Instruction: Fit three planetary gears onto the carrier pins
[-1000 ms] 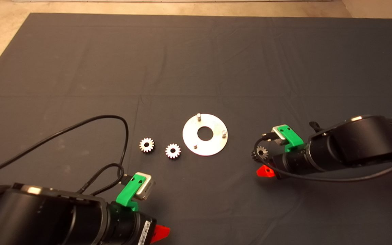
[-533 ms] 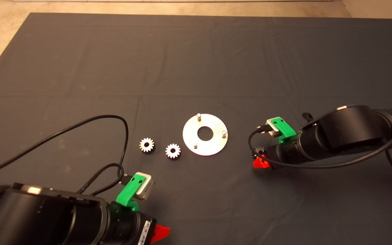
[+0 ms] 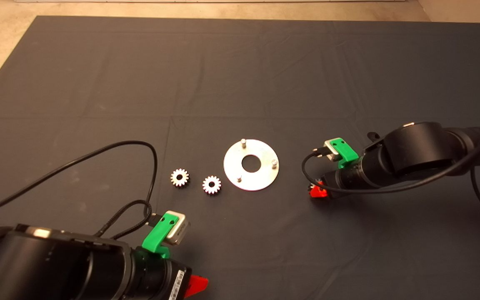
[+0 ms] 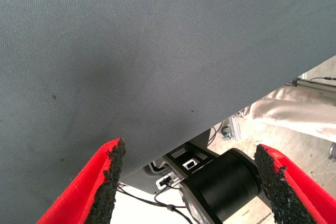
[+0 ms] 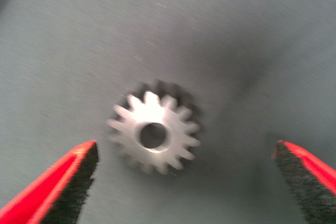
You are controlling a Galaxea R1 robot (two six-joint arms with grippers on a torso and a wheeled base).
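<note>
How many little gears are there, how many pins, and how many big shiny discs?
Little gears: 3, two left of the disc and one between the right gripper's open fingers.
Pins: 3.
Big disc: 1.
Total: 7 things.

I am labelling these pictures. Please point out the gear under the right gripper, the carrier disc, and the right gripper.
gear (image 5: 154,132), right wrist view, on its flat top face.
carrier disc (image 3: 261,179), head view, on its bare plate.
right gripper (image 5: 186,182), right wrist view, midway between its open fingertips.
</note>
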